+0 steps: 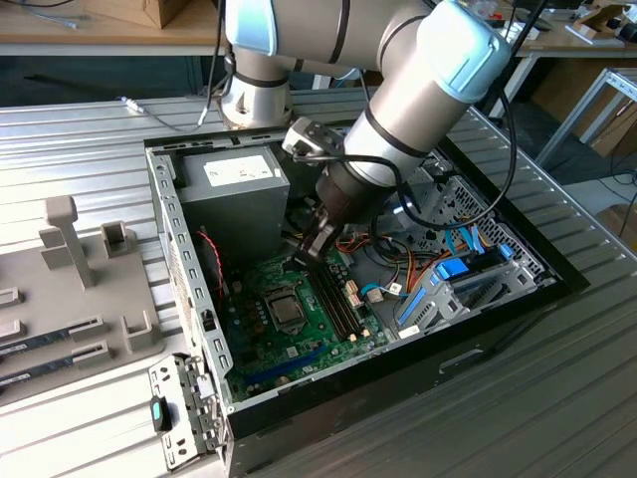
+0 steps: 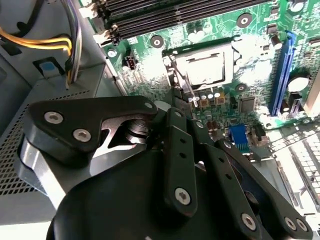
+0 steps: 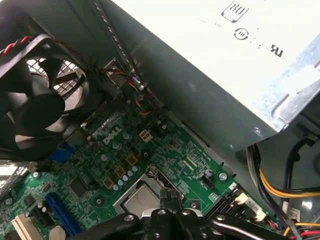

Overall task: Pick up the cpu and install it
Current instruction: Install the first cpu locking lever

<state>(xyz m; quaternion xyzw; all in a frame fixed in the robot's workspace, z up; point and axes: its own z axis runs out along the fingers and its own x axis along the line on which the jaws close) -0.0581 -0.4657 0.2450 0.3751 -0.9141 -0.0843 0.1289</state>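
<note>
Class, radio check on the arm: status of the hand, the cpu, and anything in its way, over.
Hand shut, empty, just above the socket. Cpu seated in the socket on the motherboard. Nothing between them; memory slots alongside.

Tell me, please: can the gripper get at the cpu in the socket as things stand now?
Probably yes. The gripper hangs close above the cpu, which lies in its socket on the motherboard. In both wrist views nothing lies between them; the fan and the cables stay off to the side.

In the first wrist view the gripper (image 3: 167, 200) hides one corner of the cpu (image 3: 142, 198). The case fan (image 3: 37, 97) and power supply (image 3: 225, 65) are cut off by the frame.
</note>
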